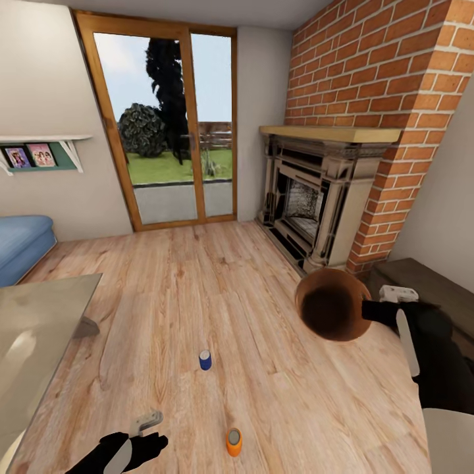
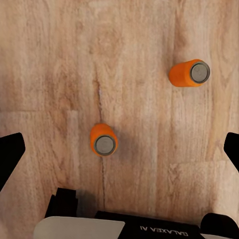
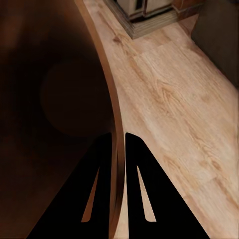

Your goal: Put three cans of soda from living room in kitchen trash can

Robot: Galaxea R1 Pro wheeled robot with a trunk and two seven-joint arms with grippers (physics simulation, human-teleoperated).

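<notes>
On the living room's plank floor [image 1: 217, 296], the spread left gripper [image 2: 119, 149] hovered above an orange can [image 2: 103, 140] while the right gripper [image 3: 117, 149] pinched the trash can's rim [image 3: 115, 107].

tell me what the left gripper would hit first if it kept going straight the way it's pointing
The left gripper points down at the wood floor, jaws open. An upright orange soda can stands about between the fingers, so it would probably meet that first, though depth is unclear.

Wood-plank floor [image 1: 263, 368], grey metal-topped orange cans [image 2: 103, 140]

The shelf [image 1: 39, 155] and sofa [image 1: 20, 247] are cut off at the head view's edge.
</notes>
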